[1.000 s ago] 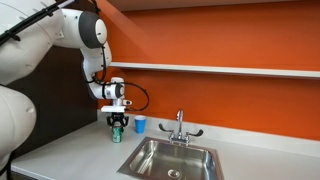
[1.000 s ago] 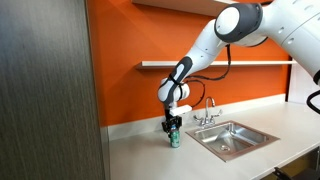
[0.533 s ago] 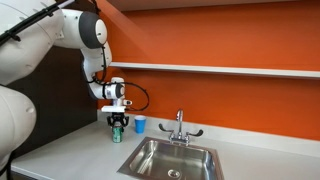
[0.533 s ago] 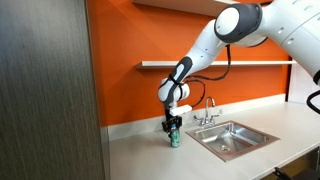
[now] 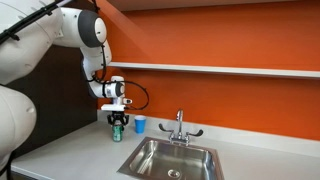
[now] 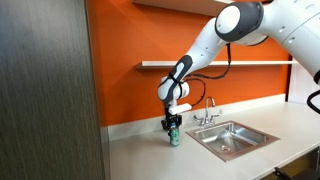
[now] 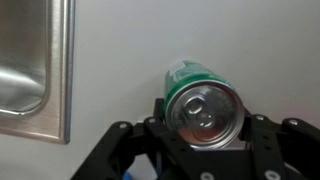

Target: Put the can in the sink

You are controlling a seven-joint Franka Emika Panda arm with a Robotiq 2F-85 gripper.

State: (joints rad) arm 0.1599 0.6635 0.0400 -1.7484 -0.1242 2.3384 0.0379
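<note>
Fingers (image 7: pixel 157 110) clamp the can (image 7: pixel 203 95) from two sides just below its silvery top, the wrist view shows, with the gripper (image 7: pixel 203 113) coming straight down over it. The can stands upright on the counter (image 7: pixel 260 50) beside the sink (image 7: pixel 20 60), apart from the steel rim, near its back corner. In both exterior views the green cylinder (image 5: pixel 116 133) (image 6: pixel 174 139) sits under the black gripper (image 5: pixel 118 122) (image 6: pixel 173 126), near the basin's end (image 5: pixel 165 160). Whether its base touches the counter or has just cleared it cannot be told. A blue cup (image 5: pixel 139 124) stands just behind it, toward the orange wall, between can and faucet.

A drink can of this kind is likely light, thin-walled and smooth: easy to dent under a hard squeeze and prone to slip if held loosely. Whether it is full cannot be seen, so its weight is uncertain. The hold across its width near the stiffer top rim looks like the sound place to take it. Carrying it upright over the rim should spare the soft side wall.
</note>
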